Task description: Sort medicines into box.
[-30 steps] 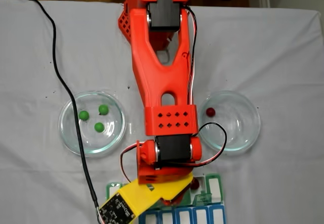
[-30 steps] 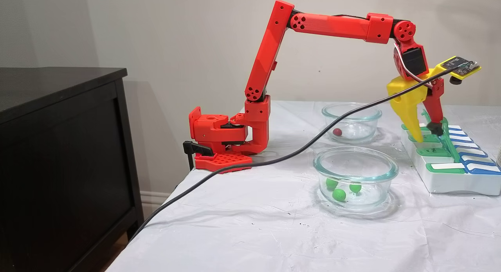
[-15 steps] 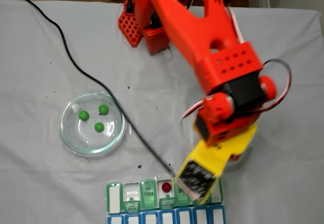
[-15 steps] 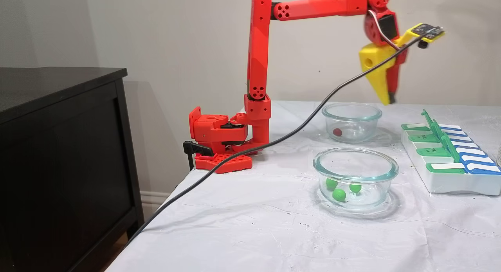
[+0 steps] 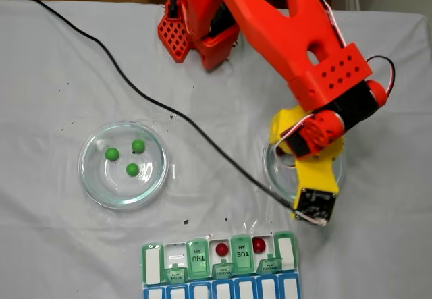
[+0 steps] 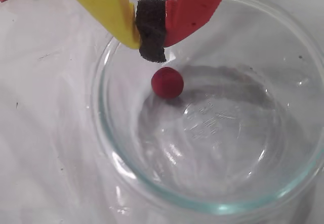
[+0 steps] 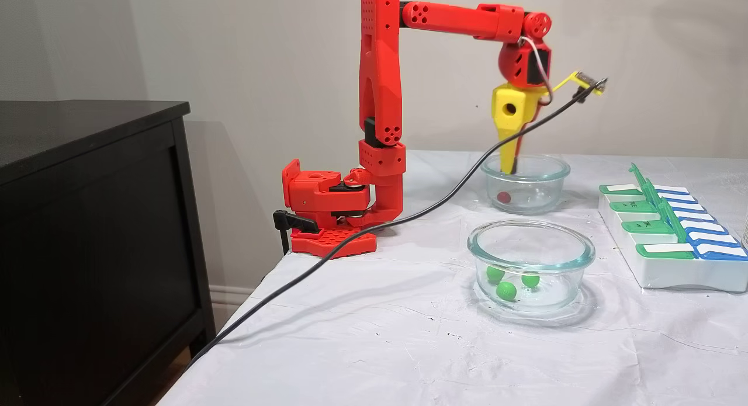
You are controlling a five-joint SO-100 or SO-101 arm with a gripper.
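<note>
My gripper is shut, its yellow and red fingers meeting on a black pad with nothing held. It hangs just above one dark red medicine ball in a clear glass dish. From the side, the gripper dips inside the far dish above that ball. The box lies at the bottom edge, with two red balls in open green compartments. Three green balls sit in the left dish.
A black cable runs from the wrist camera across the white cloth to the table's far corner. The arm's red base is clamped at the table edge, and a dark cabinet stands beside the table. The box has raised lids.
The arm has lifted away from the box, leaving a red ball in a compartment. It swung over to the dish with the red ball and came down with the gripper shut.
</note>
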